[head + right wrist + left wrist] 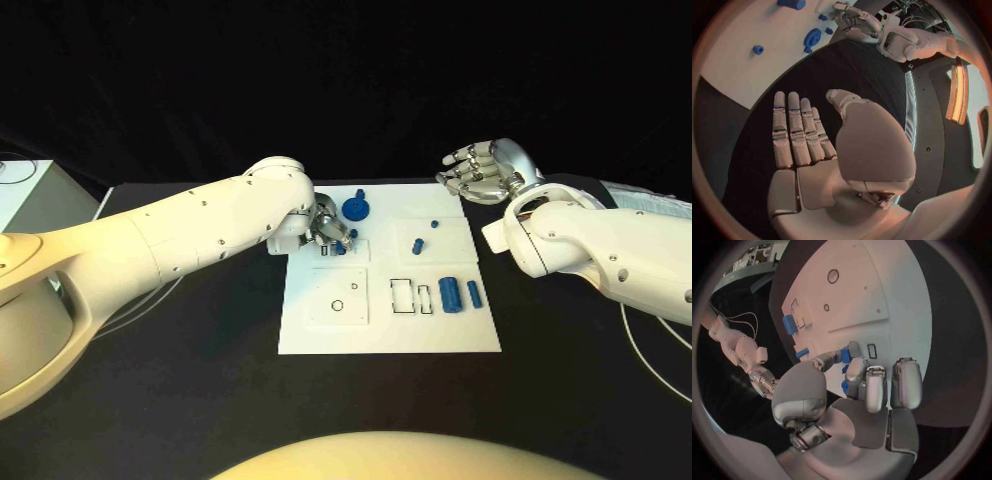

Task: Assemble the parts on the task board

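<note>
The white task board point(389, 325) lies in the middle of the black table. My left hand point(329, 228) is down on its back left part, fingers curled around a small blue part point(844, 358) that is mostly hidden between them. Just behind that hand lies a round blue gear-like part point(358, 210). Two small blue pieces point(417, 244) lie on the back right, and two blue cylinders point(451, 293) at the right middle. My right hand point(483, 170) hangs above the board's back right corner, fingers straight and apart point(798, 132), holding nothing.
Rectangular cut-outs point(405, 295) and a small ring mark point(336, 304) show on the board's front half. A white box point(36, 195) stands at the table's far left. A pale flat object point(649, 200) lies at the far right, with cables near both table ends.
</note>
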Robot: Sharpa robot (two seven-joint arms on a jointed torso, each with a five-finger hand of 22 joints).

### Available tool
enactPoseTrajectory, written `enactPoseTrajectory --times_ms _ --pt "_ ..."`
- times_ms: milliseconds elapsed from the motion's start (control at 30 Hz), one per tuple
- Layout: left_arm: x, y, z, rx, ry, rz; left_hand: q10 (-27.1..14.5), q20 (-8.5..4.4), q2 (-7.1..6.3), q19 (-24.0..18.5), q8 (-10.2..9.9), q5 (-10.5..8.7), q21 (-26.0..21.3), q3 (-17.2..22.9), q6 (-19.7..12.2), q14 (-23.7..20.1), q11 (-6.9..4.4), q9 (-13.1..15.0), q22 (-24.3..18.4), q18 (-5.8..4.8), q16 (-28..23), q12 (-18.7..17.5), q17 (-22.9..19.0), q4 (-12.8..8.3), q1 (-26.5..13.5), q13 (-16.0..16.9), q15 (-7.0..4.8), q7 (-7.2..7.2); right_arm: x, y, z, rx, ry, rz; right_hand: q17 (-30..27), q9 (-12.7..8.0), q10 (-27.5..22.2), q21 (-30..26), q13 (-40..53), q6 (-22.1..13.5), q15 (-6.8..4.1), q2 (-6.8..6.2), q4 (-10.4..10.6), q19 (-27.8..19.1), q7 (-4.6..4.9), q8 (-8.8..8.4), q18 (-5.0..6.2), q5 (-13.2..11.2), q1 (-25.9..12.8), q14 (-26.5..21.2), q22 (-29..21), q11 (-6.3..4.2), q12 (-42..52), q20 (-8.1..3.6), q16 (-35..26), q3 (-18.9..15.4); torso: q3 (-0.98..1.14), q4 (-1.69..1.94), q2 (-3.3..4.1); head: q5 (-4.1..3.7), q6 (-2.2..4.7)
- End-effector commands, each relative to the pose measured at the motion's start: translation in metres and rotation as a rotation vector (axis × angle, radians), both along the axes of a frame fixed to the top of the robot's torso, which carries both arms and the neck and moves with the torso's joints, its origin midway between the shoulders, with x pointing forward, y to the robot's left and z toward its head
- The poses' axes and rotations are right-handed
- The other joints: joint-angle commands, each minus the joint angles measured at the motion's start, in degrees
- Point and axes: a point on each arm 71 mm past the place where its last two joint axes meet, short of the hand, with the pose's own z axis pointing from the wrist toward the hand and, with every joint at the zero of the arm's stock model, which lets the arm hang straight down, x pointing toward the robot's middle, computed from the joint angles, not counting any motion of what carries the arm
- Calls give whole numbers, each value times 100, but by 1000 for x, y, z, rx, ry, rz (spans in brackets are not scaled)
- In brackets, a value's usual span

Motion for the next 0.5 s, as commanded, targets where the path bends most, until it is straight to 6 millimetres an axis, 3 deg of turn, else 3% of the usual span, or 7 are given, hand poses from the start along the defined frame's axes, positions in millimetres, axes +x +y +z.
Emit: enactPoseTrajectory --times_ms 33,500 --pt "-4 -2 -7 8 16 -13 41 13 -80 43 -39 -14 -20 -100 19 606 -14 7 226 -65 19 3 1509 64 -18 11 -37 31 0 2 0 -1 -4 23 -10 -7 -3 -15 -12 -55 19 38 -19 -40 133 -20 74 37 -38 -15 -12 34 -28 -11 -39 -9 1 3 0 -6 -2" --pt "-4 0 -7 12 14 -15 65 6 -166 66 -74 -25 -13 -472 74 606 -22 30 252 -71 19 22 1509 327 12 64 -44 21 0 2 0 0 -3 23 -32 -9 -3 -12 -40 -58 22 44 -25 -45 135 -17 76 89 -37 -11 -51 36 -24 -7 -58 -10 -1 1 0 -6 2"
